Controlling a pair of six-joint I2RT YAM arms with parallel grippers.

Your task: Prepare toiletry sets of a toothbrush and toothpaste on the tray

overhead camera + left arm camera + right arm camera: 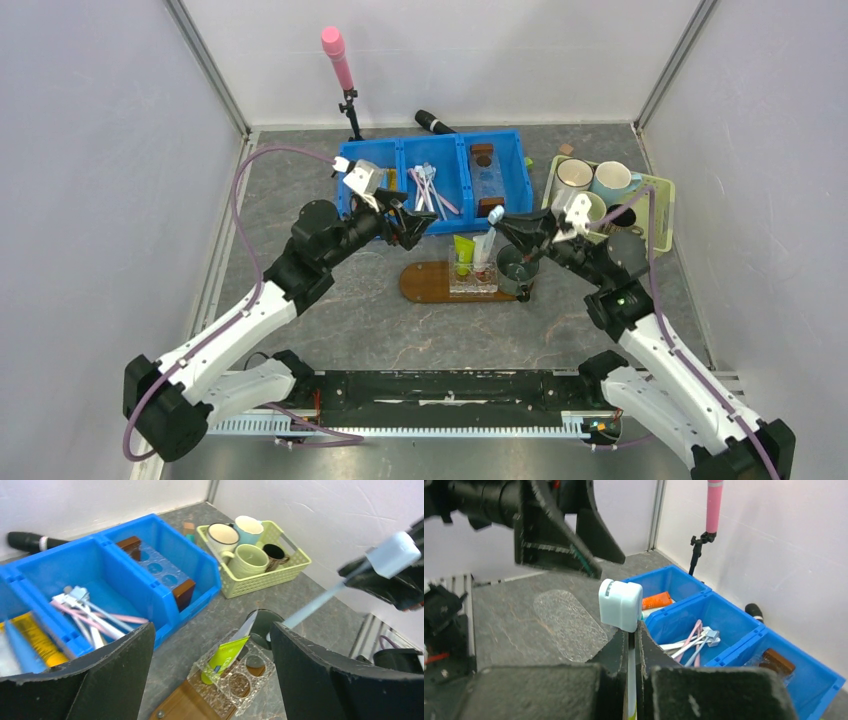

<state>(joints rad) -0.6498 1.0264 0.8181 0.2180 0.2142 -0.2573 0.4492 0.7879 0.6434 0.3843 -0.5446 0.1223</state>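
Left gripper point(408, 222): the jaws are spread wide with nothing between them; it is held at 11 o'clock of the tray, above the blue bin's near wall.
Blue bin point(522, 165): found at 12 o'clock of the tray; spare brushes and tubes are kept inside.
Tray point(420, 283): a clear holder point(472, 284) is set on its 3 o'clock half.
Green toothpaste point(463, 256): already stood in the holder, tilted.
White toothpaste point(484, 250): appears to be stood just beside the green one, at its 3 o'clock.
Toothbrush point(620, 605): carried capped head up and tilted, its lower end in the air above the clear holder.
Right gripper point(512, 232): the jaws are pressed together on the toothbrush shaft.
Progress: the paste is judged placed; the brush is not yet released, and seating it is what is left for this set.
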